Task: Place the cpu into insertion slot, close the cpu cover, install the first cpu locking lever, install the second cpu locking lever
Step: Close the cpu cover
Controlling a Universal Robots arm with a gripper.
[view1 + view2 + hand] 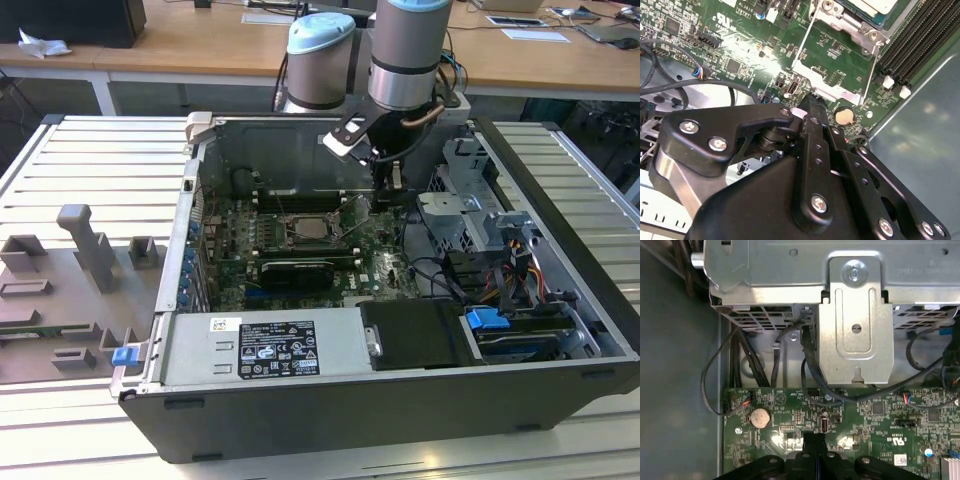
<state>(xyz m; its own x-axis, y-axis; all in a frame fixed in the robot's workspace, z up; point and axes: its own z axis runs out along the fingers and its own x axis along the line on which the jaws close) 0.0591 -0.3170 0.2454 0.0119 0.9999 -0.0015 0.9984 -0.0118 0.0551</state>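
The cpu [879, 4] shows its pale metal face, lying in the insertion slot [311, 228] on the green board. The cpu cover [826, 84], a silver frame with a square cut-out, stands raised from the socket's edge, on the exterior view's right of the slot [358, 222]. My gripper [809, 102] has its black fingers shut together with nothing between them. Its tip sits right at the cover's free edge; contact cannot be told. In the exterior view the gripper [385, 197] hangs inside the open case just right of the socket. The fingertips [814, 440] are low over the board.
Long black memory slots [920, 40] run beside the socket. A coin battery [843, 116] lies close to the fingertip. A metal drive cage [855, 325] with black cables rises to the right of the gripper in the exterior view. A graphics card [295, 270] and power supply [270, 350] lie nearer the case front.
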